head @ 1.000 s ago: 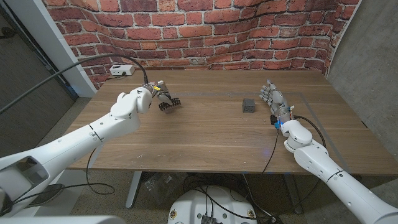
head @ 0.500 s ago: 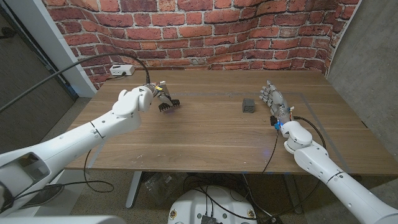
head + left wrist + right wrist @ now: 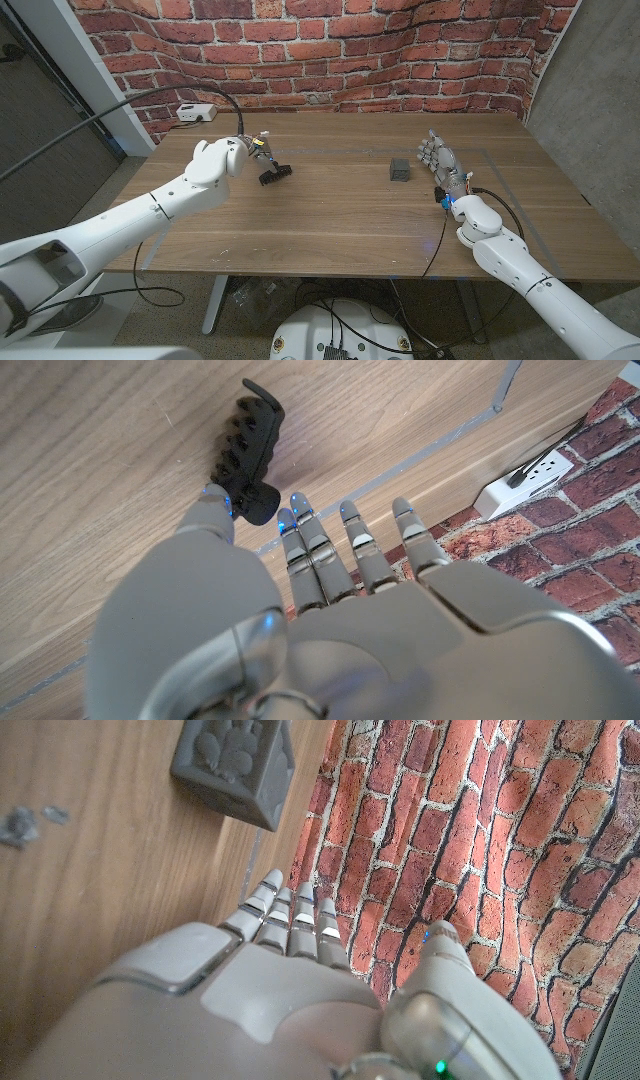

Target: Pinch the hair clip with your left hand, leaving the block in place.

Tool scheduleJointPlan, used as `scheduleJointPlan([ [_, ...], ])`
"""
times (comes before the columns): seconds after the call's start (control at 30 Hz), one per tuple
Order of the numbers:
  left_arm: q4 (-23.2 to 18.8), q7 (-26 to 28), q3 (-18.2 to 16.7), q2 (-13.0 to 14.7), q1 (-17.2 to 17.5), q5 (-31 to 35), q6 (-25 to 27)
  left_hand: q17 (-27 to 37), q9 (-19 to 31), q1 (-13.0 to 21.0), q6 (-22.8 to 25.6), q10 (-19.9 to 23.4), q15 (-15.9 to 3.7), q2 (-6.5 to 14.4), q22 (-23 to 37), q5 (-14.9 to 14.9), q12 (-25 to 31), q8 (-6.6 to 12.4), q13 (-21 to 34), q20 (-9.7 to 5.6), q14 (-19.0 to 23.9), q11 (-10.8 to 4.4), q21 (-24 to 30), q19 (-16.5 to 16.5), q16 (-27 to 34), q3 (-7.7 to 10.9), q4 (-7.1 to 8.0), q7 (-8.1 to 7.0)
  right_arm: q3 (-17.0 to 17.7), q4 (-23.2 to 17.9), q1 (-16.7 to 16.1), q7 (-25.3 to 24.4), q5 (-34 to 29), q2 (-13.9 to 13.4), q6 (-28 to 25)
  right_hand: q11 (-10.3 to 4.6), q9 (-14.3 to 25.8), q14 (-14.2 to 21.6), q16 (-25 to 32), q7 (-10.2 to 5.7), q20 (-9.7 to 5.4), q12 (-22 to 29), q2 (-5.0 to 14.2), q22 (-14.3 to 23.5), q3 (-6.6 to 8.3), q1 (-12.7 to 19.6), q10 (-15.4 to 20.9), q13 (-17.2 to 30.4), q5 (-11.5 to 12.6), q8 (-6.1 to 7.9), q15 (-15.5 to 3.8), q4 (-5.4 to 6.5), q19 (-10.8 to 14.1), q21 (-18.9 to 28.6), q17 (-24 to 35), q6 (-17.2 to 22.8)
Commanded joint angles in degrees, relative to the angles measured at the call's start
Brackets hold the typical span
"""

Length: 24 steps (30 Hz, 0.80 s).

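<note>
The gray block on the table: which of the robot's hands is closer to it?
Right. The right hand stands just beside the block, not touching it; the left hand is far across the table, at the hair clip.

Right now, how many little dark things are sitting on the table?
2. The hair clip is at the left hand's fingertips, and the block sits beside the right hand. Nothing seems hidden.

Black hair clip (image 3: 272, 175); dark grey block (image 3: 400, 171); red brick wall (image 3: 400, 50)
</note>
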Motion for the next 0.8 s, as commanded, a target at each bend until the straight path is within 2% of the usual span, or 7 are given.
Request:
scheduleJointPlan([
  [0.03, 1.24, -1.24, -0.07, -0.96, 0.06, 0.43, -0.4, 0.31, 0.09, 0.14, -0.25, -0.36, -6.13, -0.18, 0.15, 0.45, 0.15, 0.31, 0.11, 0.14, -0.47, 0.04, 0.01, -0.28, 0.05, -0.26, 0.08, 0.6, -0.18, -0.19, -0.08, -0.21, 0.04, -0.08, -0.59, -0.02, 0.13, 0.47, -0.11, -0.07, -0.06, 0.18, -0.12, 0.12, 0.18, 0.57, 0.54, 0.16, -0.29, 0.08, 0.09, -0.18, 0.74, -0.11, 0.17, 0.57],
  [0.47, -1.48, 0.04, -2.41, 0.33, 1.83, -0.9, 0.03, 0.36, 0.11, -0.93, -2.0, -2.72, -5.61, 0.04, 0.16, 0.58, -0.03, 0.28, 0.17, 0.14, -1.34, 0.7, 0.18, -0.75, 0.18, -0.65, 0.76, 0.32, -0.05, -0.43, -0.32, -0.25, -0.04, -0.2, -0.35, -0.13, 0.13, 0.56, -0.11, -0.11, -0.02, 0.19, -0.12, 0.13, 0.15, 0.56, 0.64, 0.16, -0.29, 0.11, 0.08, -0.17, 0.79, -0.3, 0.17, 0.69],
  [0.8, -3.83, 1.57, -4.32, 1.5, 3.55, -2.11, 1.86, 0.5, 0.17, -2.62, -5.43, -6.69, -3.62, 0.29, 0.17, 0.75, 0.0, 0.09, 0.31, 0.15, -2.6, 2.15, 0.21, -1.67, 0.3, -1.34, 1.84, 1.49, 0.22, -0.86, -0.73, -0.3, 0.08, -0.53, -0.43, -0.11, 0.13, 0.62, -0.11, -0.14, 0.02, 0.17, -0.14, 0.13, 0.14, 0.58, 0.63, 0.16, -0.29, 0.1, 0.11, -0.19, 0.85, -0.43, 0.17, 0.7],
])
